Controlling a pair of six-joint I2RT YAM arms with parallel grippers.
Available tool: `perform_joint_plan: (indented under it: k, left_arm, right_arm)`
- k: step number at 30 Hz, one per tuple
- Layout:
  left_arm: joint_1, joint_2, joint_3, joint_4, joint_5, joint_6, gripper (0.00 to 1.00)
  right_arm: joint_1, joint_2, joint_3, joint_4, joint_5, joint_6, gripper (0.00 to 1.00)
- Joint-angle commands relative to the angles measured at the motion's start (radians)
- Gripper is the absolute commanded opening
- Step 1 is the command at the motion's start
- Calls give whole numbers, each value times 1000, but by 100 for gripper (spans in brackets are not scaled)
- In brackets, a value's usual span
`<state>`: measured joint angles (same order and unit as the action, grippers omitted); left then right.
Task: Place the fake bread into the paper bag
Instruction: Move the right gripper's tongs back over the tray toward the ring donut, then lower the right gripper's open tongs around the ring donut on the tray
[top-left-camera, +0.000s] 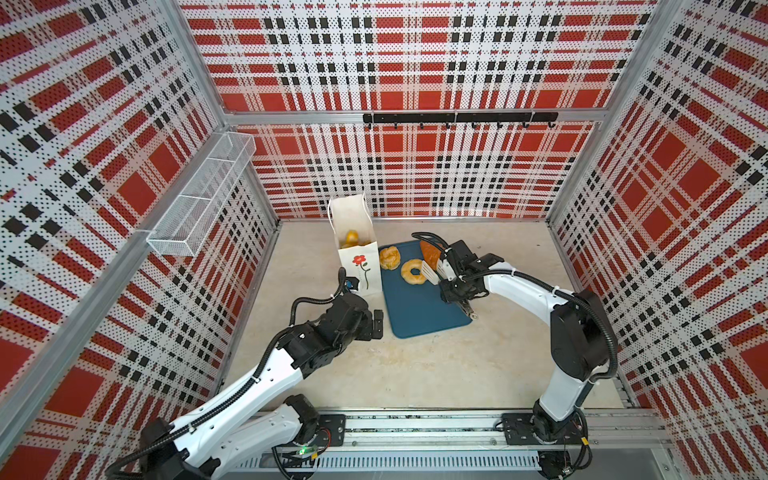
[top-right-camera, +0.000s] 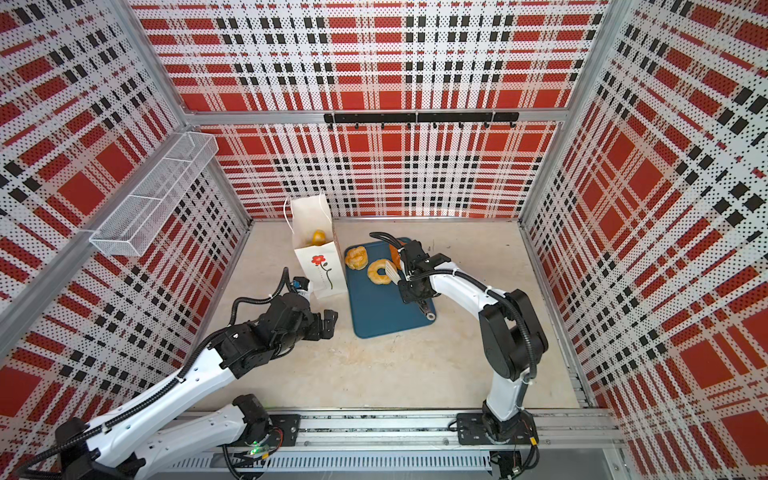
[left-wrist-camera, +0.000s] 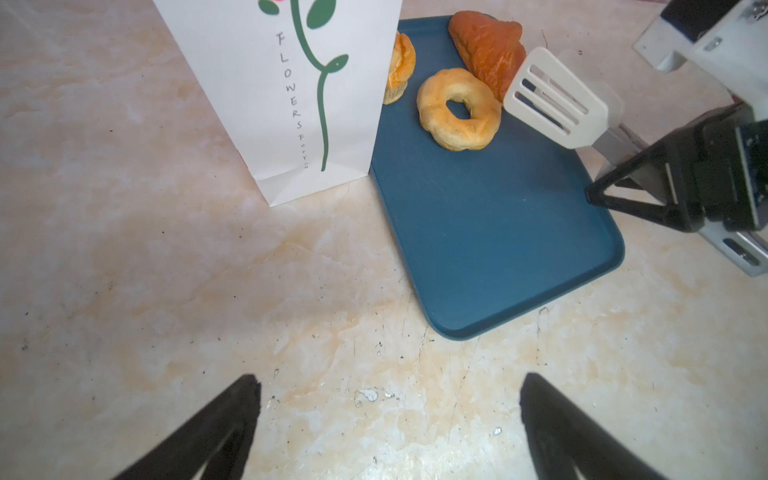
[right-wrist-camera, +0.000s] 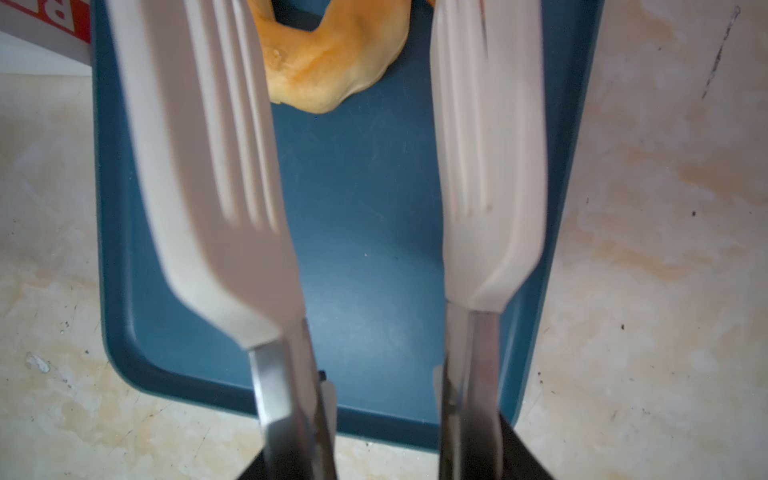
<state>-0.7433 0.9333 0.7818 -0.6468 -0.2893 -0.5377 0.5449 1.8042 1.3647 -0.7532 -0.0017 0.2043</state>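
The white paper bag (top-left-camera: 360, 266) (top-right-camera: 322, 266) (left-wrist-camera: 282, 104) with a red flower stands upright left of the blue tray (top-left-camera: 419, 311) (right-wrist-camera: 365, 208). A yellow piece of fake bread (top-left-camera: 352, 237) shows inside its open mouth. On the tray lie a ring doughnut (top-left-camera: 412, 272) (left-wrist-camera: 459, 109) (right-wrist-camera: 332, 62), a golden ridged pastry (top-left-camera: 390, 257) (left-wrist-camera: 401, 66) and a darker orange-brown piece (top-left-camera: 429, 254) (left-wrist-camera: 490, 50). My right gripper (top-left-camera: 448, 270) (right-wrist-camera: 382, 449) is shut on white slotted tongs (left-wrist-camera: 557, 99) (right-wrist-camera: 208, 166), whose blades stand apart just short of the doughnut. My left gripper (top-left-camera: 377, 322) (left-wrist-camera: 388, 382) hangs open and empty near the bag's base.
A white wire basket (top-left-camera: 199, 195) is mounted on the left wall and a black hook rail (top-left-camera: 459, 118) on the back wall. The plaid walls close in three sides. Bare marbled tabletop (top-left-camera: 415, 365) lies in front of the tray.
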Motion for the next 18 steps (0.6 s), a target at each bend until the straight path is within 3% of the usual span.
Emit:
perform_joint_plan:
  k: [1, 18]
  left_arm:
    - [-9, 16, -13, 38, 11, 4, 99]
    - [-11, 45, -33, 71, 30, 23, 99]
  right_arm:
    - [4, 26, 56, 15, 3, -1, 50]
    - [49, 148, 171, -77, -3, -15, 48]
